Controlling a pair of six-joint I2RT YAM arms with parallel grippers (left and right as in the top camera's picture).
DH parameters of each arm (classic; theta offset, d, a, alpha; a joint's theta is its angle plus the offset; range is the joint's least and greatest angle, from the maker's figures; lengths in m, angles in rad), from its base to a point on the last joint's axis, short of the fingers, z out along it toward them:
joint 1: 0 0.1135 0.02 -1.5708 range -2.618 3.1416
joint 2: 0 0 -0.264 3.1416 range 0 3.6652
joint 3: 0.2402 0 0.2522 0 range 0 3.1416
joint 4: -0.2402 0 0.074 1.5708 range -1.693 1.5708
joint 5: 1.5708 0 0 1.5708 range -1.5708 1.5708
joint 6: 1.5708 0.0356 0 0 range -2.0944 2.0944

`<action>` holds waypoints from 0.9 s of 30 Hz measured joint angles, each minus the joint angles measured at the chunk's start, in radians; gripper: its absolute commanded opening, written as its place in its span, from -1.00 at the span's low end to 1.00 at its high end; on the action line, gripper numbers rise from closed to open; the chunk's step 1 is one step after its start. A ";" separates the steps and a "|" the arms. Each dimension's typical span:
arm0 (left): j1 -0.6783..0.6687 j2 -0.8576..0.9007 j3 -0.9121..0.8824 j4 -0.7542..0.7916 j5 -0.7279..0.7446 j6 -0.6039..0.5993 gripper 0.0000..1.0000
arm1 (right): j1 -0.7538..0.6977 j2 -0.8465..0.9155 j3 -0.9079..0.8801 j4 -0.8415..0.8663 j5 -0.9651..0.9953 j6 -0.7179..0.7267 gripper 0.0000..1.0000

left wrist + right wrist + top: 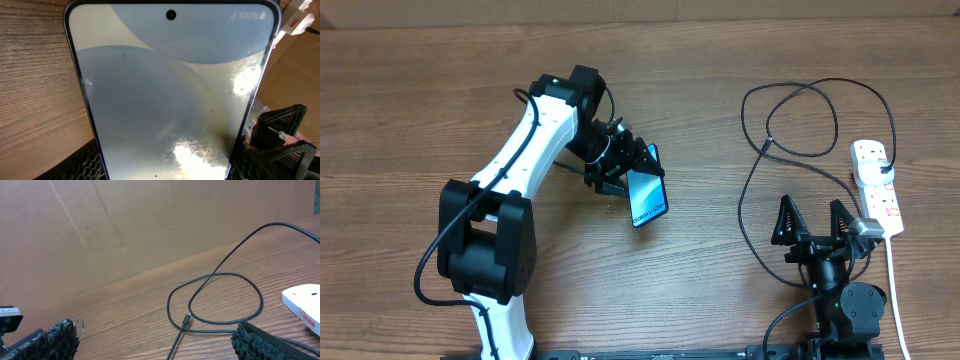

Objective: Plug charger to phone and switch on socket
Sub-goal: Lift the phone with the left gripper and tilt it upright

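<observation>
Left claw (632, 172) clenched on phone (647, 197), held tilted over bench (420, 120). Right claw (813, 222) spread, empty, beside charger (214, 274) loops near socket (876, 180). I judge this is the plug-in step: next I must pinch plug end (767, 143) and line it to the phone's port.

The desk (410, 110) is brown wood with a plain grain running side to side. On its right half the charger (741, 210) lies in loose black loops, one coil crossing over another. Just beside those loops, near the right edge, the socket (876, 185) lies flat, its white cord (893, 290) trailing toward the near edge.
</observation>
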 measured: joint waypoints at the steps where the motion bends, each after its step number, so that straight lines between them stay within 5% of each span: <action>1: 0.000 0.000 0.000 0.000 0.000 0.000 -0.06 | 0.000 0.000 0.000 0.000 0.000 0.000 1.00; 27: 0.000 0.000 0.000 0.015 0.007 -0.023 -0.06 | 0.000 0.000 0.000 0.000 0.000 0.000 1.00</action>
